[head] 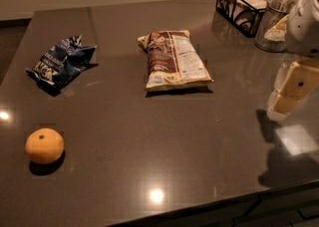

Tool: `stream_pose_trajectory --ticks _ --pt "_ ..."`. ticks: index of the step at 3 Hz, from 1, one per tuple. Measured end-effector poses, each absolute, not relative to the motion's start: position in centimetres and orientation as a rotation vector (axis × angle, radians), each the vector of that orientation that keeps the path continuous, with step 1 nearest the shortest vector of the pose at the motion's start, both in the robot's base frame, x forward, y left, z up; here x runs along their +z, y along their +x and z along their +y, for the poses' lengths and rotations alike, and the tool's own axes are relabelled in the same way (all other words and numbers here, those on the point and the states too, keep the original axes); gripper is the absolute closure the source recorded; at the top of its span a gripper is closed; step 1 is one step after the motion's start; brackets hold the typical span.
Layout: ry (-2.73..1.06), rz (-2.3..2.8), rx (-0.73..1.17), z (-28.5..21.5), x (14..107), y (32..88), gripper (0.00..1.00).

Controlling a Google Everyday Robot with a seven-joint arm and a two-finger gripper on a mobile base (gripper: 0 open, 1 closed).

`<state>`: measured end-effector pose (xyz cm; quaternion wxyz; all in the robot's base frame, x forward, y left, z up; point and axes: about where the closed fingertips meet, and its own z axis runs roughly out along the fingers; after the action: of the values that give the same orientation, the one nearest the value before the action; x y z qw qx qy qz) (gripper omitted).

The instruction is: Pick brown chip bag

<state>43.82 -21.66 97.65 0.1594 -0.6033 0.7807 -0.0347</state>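
Observation:
The brown chip bag point(174, 60) lies flat near the middle of the dark countertop point(164, 141). It is tan and dark brown, with its white nutrition panel facing up. My gripper point(285, 94) hangs over the right edge of the counter, well to the right of the bag and a little nearer the camera. It is open and empty, with its cream fingers point(300, 82) apart. Nothing touches the bag.
A crumpled dark blue chip bag point(61, 63) lies at the left. An orange point(44, 146) sits at the front left. A black wire basket point(242, 3) and a metal cup of napkins point(273, 27) stand at the back right. The counter's front edge runs along the bottom.

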Motion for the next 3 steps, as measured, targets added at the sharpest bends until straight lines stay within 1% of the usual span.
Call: stream_pose_trajectory --ticks 1,3 --pt "-1.724 2.231 -0.099 -21.7 97.7 43.8 0.00" --pt "-1.674 2.260 -0.063 -19.2 96.8 46.6 0.00"
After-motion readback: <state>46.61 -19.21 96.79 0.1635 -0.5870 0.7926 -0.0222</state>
